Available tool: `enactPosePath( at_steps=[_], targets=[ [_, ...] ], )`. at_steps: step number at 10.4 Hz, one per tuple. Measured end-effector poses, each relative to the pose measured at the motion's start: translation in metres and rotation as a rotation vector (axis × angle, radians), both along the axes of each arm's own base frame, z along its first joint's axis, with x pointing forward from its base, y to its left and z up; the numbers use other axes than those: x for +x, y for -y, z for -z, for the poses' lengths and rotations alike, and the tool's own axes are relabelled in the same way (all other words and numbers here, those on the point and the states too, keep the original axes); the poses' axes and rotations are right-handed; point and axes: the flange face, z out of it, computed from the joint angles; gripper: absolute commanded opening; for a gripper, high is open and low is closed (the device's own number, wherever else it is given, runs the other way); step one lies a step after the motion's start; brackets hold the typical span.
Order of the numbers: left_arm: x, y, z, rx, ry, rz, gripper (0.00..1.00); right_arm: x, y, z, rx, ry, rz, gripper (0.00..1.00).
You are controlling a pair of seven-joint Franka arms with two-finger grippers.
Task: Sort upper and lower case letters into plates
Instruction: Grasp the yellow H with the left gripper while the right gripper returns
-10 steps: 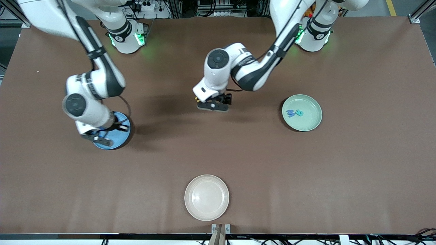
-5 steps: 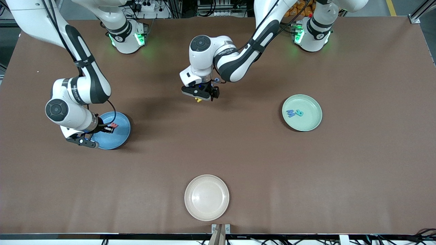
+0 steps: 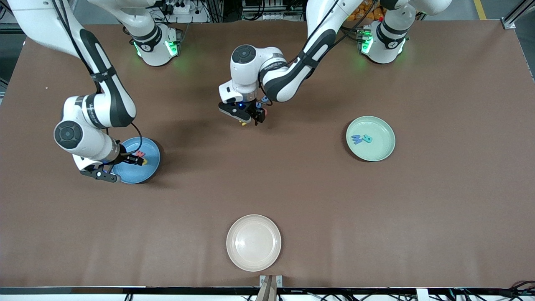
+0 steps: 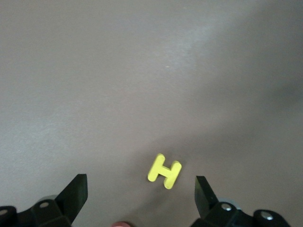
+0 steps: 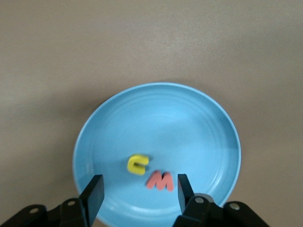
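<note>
The yellow letter H (image 4: 164, 171) lies flat on the bench (image 3: 292, 188) beneath the spread left end effector (image 4: 139, 189). Being judged light and rigid, it should be pinched across its uprights. The right end effector (image 5: 137, 188), spread and empty, hovers over the blue plate (image 5: 199, 123).

The left arm reaches out from its base to mid-table, wrist bent down, its gripper (image 3: 250, 119) low over the table with the 2 fingers (image 4: 75, 191) spread wide. The right arm bends sharply at the elbow, its gripper (image 5: 137, 191) hanging with fingers parted, holding nothing.
</note>
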Motion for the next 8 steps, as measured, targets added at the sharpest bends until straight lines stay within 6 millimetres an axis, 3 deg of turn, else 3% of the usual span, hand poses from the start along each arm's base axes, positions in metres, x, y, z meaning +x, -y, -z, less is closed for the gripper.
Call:
enactPosePath(
  at_steps=[2, 4, 6, 8],
  targets=[
    [-0.008, 0.005, 0.012, -0.004, 0.01, 0.074, 1.0, -0.003, -0.019, -0.052, 0.028, -0.003, 0.004, 0.84],
    [-0.015, 0.006, 0.035, 0.026, 0.038, 0.141, 1.0, -0.008, -0.04, -0.106, 0.035, 0.019, -0.027, 1.0],
    [-0.018, 0.004, 0.051, 0.042, 0.031, 0.152, 1.0, -0.008, -0.078, -0.154, 0.043, 0.036, -0.092, 1.0],
    [-0.018, 0.003, 0.054, 0.043, 0.028, 0.152, 1.0, -0.006, -0.109, -0.198, 0.048, 0.043, -0.142, 1.0]
  ],
)
